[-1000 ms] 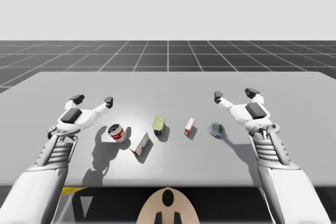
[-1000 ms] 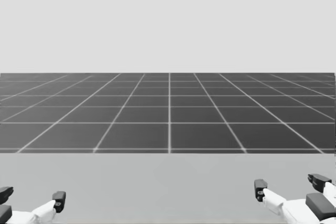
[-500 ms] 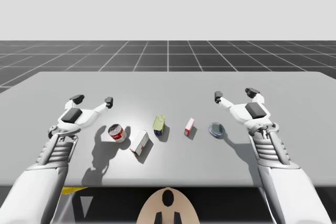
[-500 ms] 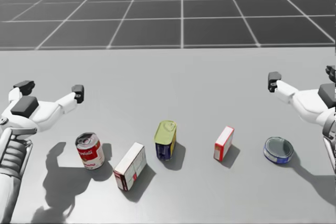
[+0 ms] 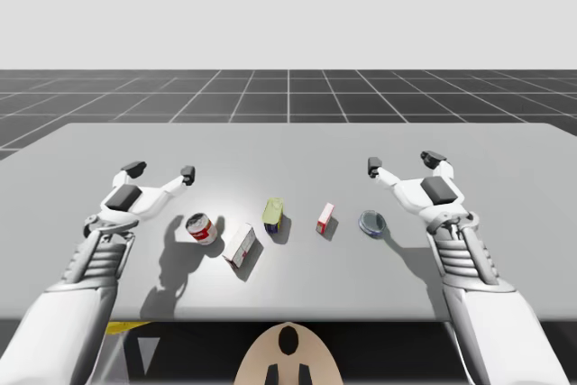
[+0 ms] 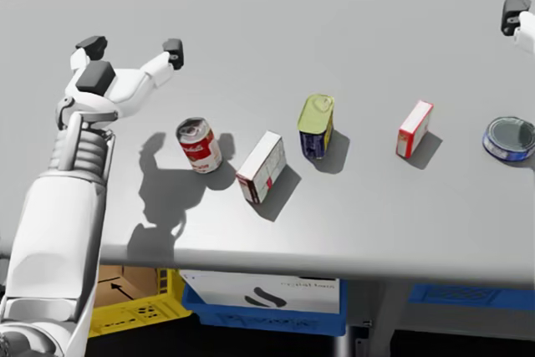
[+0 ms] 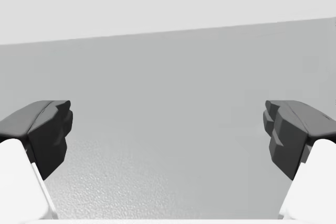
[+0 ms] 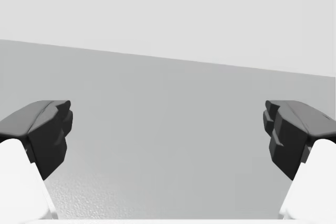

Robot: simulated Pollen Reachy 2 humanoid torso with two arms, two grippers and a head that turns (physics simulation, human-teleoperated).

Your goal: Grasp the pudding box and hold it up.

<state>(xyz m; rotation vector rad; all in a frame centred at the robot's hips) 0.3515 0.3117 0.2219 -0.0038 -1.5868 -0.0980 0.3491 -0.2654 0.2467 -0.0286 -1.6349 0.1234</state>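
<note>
Two boxes lie on the grey table. The larger is a white box with a red end, near the front. The smaller is a red-and-white box, right of the middle. My left gripper hovers open behind and left of the white box, nothing between its fingers. My right gripper hovers open behind and right of the smaller box, also holding nothing. One of its fingertips shows in the head view.
A red-and-white soup can stands left of the white box. A yellow-green tin stands between the boxes. A flat blue can lies at the right. Yellow and blue crates sit under the table's front edge.
My head has turned further down and to the left, so the table's front edge and the crates now show. Arms and objects have stayed in place.
</note>
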